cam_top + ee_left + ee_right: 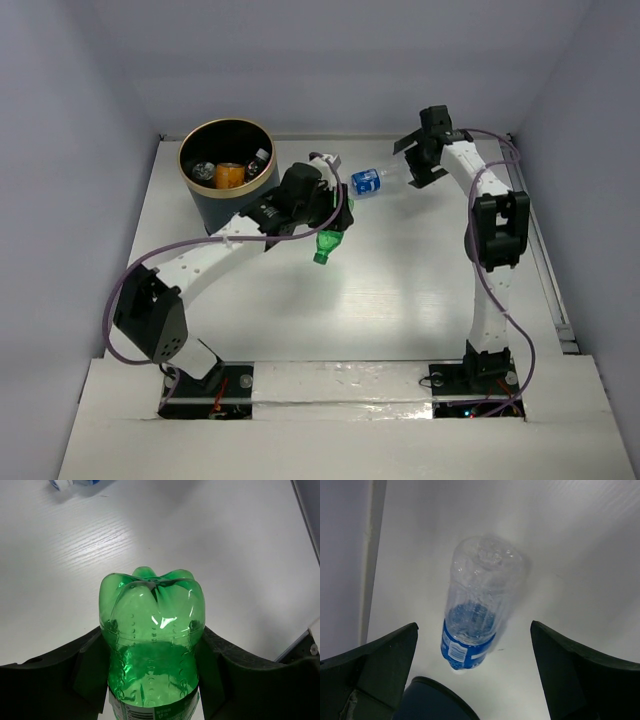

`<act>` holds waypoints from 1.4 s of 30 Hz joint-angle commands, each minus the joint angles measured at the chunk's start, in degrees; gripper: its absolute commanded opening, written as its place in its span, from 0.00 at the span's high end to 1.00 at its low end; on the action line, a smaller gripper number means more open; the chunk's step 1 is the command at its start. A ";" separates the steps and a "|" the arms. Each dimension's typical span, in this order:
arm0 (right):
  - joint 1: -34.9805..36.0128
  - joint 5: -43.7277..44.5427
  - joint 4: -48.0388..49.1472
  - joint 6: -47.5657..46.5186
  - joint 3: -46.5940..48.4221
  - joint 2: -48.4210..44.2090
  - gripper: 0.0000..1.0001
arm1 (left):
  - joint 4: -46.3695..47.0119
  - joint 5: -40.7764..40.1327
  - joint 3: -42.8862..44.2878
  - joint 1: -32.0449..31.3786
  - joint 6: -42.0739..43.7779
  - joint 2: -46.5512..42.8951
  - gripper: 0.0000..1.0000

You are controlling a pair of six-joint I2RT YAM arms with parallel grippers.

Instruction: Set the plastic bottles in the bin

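My left gripper (335,215) is shut on a green plastic bottle (330,243) and holds it above the table just right of the bin (213,212). In the left wrist view the green bottle (152,630) sits base-outward between the fingers (75,675). The dark bin with a gold rim holds an orange bottle (229,175) and some clear ones. A clear bottle with a blue label (372,180) lies on the table between the two grippers. My right gripper (420,165) is open and empty above it. In the right wrist view that bottle (475,610) touches neither finger.
White walls enclose the table at the back and sides. A rail (545,250) runs along the right edge. A dark rounded shape (427,702) fills the lower edge of the right wrist view; I cannot tell what it is.
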 commanded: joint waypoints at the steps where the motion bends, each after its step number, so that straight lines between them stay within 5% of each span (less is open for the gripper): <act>1: 1.22 1.02 -7.70 4.02 8.24 4.38 0.00 | 1.65 0.78 -0.05 0.00 -0.83 -5.40 0.57; 13: 2.89 2.79 -18.53 4.55 17.92 14.67 0.03 | -2.04 -2.74 3.11 0.00 0.40 -13.67 0.58; 20: 4.12 3.14 -13.27 1.03 12.84 12.48 0.18 | -3.01 -3.97 7.23 1.67 1.54 -16.40 0.59; 28: 4.12 3.84 -3.25 -5.81 1.86 5.11 0.55 | -6.52 -1.08 17.26 12.97 4.80 -13.15 0.59; 35: 4.12 2.53 11.25 -15.66 -10.35 -9.28 0.57 | -6.09 0.60 24.54 25.65 5.68 -9.82 0.61; 42: 7.10 0.15 17.59 -23.58 -14.07 -23.00 0.57 | -4.87 -6.87 28.96 33.47 5.60 -1.99 0.59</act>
